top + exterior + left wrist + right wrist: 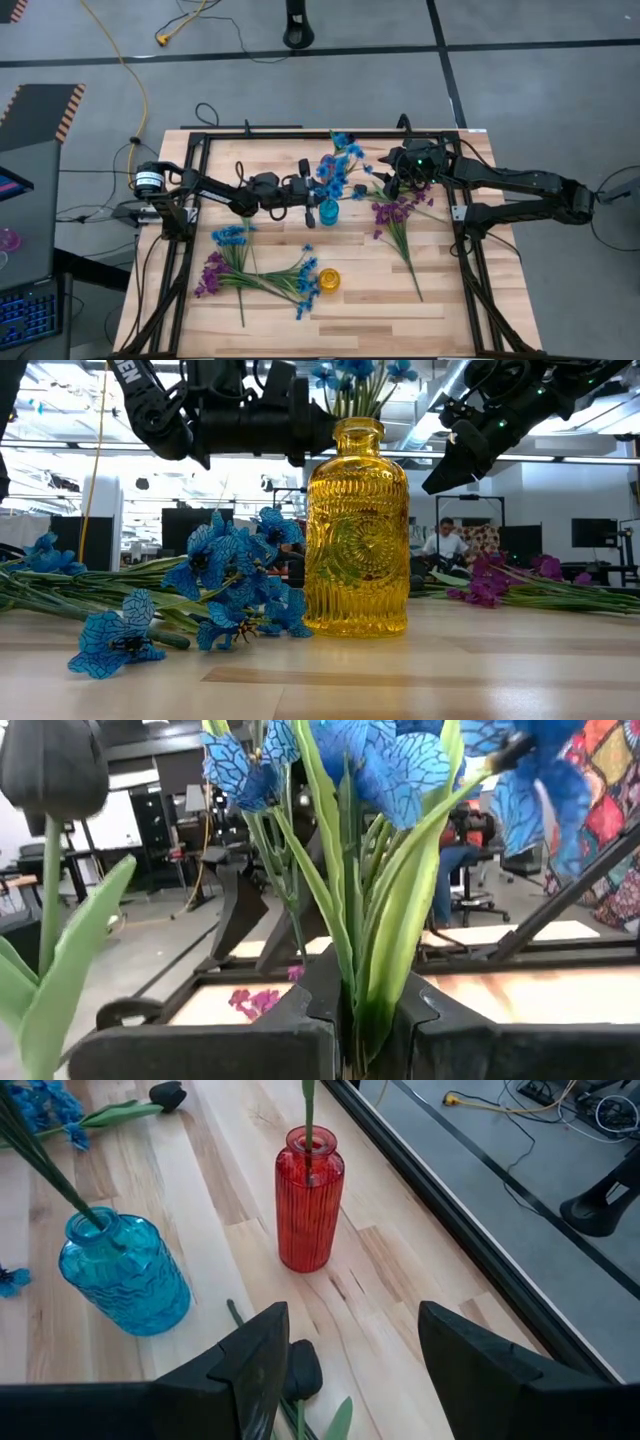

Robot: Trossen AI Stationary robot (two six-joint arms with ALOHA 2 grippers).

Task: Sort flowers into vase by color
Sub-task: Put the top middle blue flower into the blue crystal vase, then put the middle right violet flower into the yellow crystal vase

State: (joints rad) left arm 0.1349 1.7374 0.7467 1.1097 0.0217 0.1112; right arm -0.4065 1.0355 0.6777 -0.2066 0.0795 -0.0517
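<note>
My left gripper (pixel 306 190) reaches level from the table's left and is shut on a bunch of blue flowers (pixel 335 168) over the blue vase (pixel 328 212). In the right wrist view, green stems enter that blue vase (pixel 125 1275). Beside it stands a red vase (pixel 310 1195) holding one stem. My right gripper (pixel 345 1370) hovers open above the table near the red vase, over a dark bud (pixel 303 1368) lying on the wood. A yellow vase (pixel 357 530) stands near the front edge. My left gripper pinches the bunch's green stems (pixel 352 990) between its two fingers, below the blue blooms. The fingers come level from the table's left and lie across the stems. The stems stand upright in the hold; their lower ends are hidden below the fingers.
Loose blue and purple flowers (pixel 235 262) lie at the near left, and purple flowers (pixel 397 215) right of centre. A dark tulip (pixel 55 765) rises beside the left gripper. Black frame rails (pixel 190 200) border the table. A person (pixel 445 540) sits in the room behind.
</note>
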